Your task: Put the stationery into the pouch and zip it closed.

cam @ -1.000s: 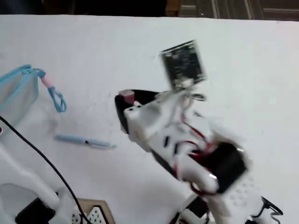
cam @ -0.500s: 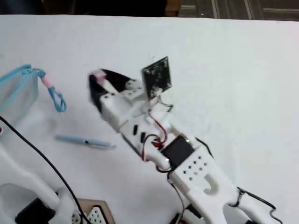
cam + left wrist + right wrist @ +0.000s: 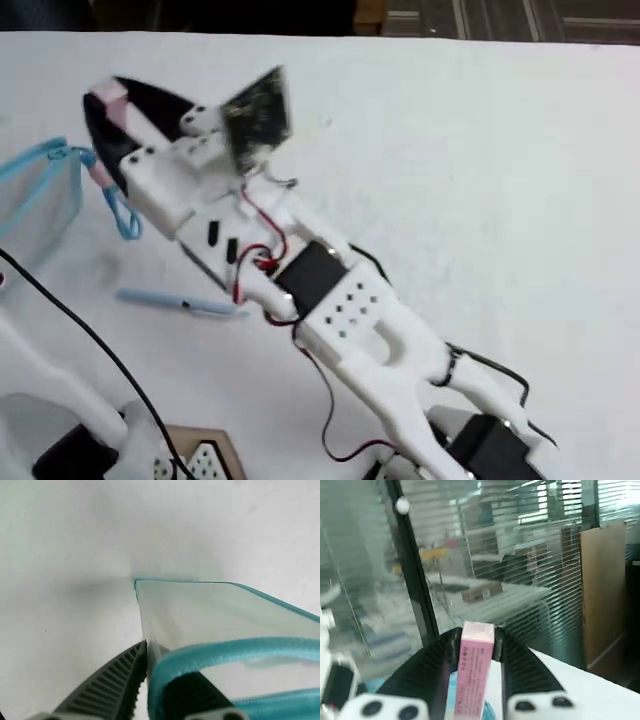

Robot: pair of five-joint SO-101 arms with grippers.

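**Right pincer** [image 3: 475, 636]: mine, clenched on the eraser [image 3: 475, 675]. It grips the pink block by its long sides, with one end poking past the tips. In the high view it sits near the pouch's [image 3: 40, 205] zip end, close to the pink-and-blue strap [image 3: 120, 212]. The wrist view looks out into the room, not down.

**Left pincer** [image 3: 146, 666]: mine, clamped on the pouch's edge beside the teal zip band. It holds the clear wall up off the counter [image 3: 480, 150].

**Pen** [image 3: 180, 301]: lies flat on the counter, not yet packed. It is beside my right forearm and apart from the pouch.

**Hazards, as I judge them:**
- Eraser dropped short. The opening is narrow, and with the tips aimed outward I could let go beside it, so the block would bounce onto the counter.
- Pouch pulled free. The film is thin and slick. A knock from my right pincer on the rim or strap could drag it out of the left grip and close the mouth.
- Strap snagged on a finger as I come in.
- Pen swept aside by my forearm.
- Zip not yet run; I cannot tell how wide the mouth stands.
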